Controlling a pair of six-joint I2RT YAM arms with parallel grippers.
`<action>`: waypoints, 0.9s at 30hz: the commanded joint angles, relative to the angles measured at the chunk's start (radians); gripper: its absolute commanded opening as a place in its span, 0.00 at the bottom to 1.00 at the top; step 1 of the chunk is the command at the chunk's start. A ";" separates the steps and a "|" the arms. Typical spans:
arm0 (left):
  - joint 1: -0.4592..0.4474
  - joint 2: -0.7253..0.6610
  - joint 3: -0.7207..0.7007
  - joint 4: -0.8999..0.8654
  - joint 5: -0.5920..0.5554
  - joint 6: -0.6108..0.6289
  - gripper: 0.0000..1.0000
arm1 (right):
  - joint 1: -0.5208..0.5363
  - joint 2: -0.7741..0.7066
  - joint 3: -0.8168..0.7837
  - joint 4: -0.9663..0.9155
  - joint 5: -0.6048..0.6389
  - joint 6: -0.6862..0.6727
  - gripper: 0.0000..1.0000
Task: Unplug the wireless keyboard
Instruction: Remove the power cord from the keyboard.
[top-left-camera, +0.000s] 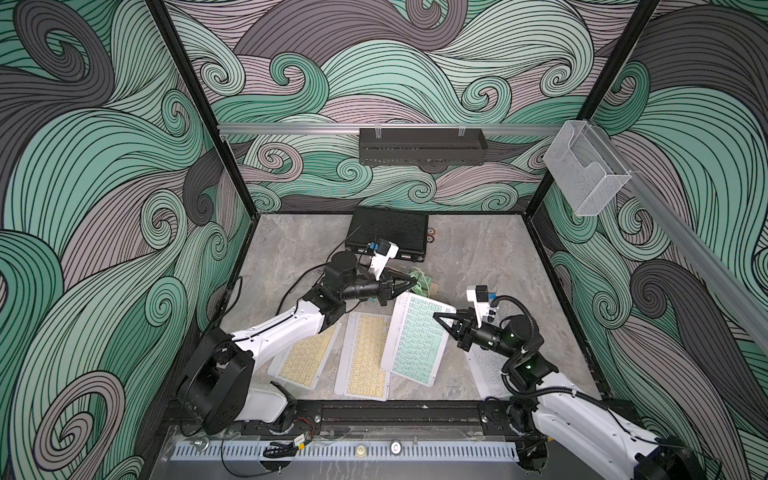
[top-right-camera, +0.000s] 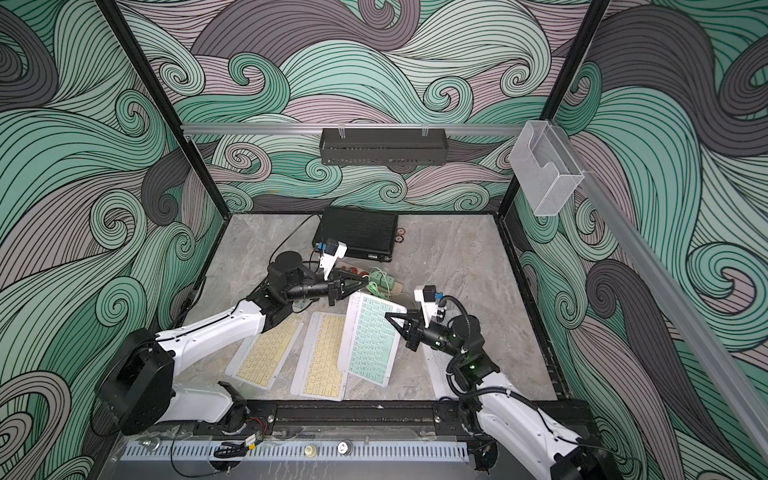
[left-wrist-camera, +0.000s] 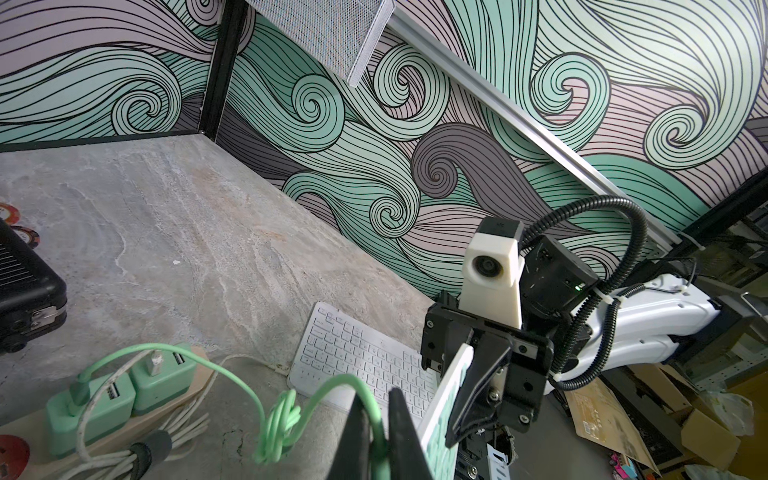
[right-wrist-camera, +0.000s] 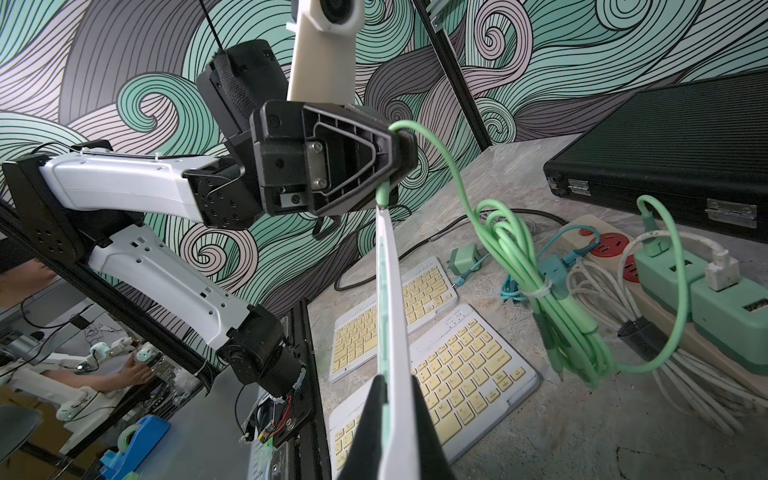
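green keyboard (top-left-camera: 415, 340) is tilted up off the counter (top-left-camera: 478, 249), one edge pinched in your right claw (top-left-camera: 437, 316). your left claw (top-left-camera: 413, 283) is clamped on the green cable (right-wrist-camera: 451, 178) where it plugs into the opposite edge.

Four keyboards sit in a row across the front of the table (top-left-camera: 478, 249). The leftmost keyboard (top-left-camera: 305, 357) lies partly under the left arm, with the second keyboard (top-left-camera: 363, 357) just beside it on the right. The third keyboard (top-left-camera: 415, 336) is lifted and tilted, its right edge between the right gripper's (top-left-camera: 438, 318) fingers. The fourth keyboard (top-left-camera: 484, 370) lies under the right arm. Behind the row sits a power strip (right-wrist-camera: 575, 227), and behind that, near the back wall, a case (top-left-camera: 388, 235). A cable (right-wrist-camera: 457, 183) runs from the third keyboard's far edge through the left gripper (top-left-camera: 411, 283) to the strip.
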 joint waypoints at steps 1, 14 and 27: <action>-0.031 -0.054 0.055 0.110 0.044 -0.038 0.00 | 0.028 0.021 0.023 -0.053 -0.036 -0.011 0.00; -0.039 -0.089 0.094 -0.022 -0.026 0.006 0.00 | 0.035 -0.016 0.015 -0.085 -0.030 -0.021 0.00; -0.044 -0.130 0.085 -0.030 -0.071 -0.002 0.00 | 0.035 -0.031 0.007 -0.094 -0.015 -0.019 0.00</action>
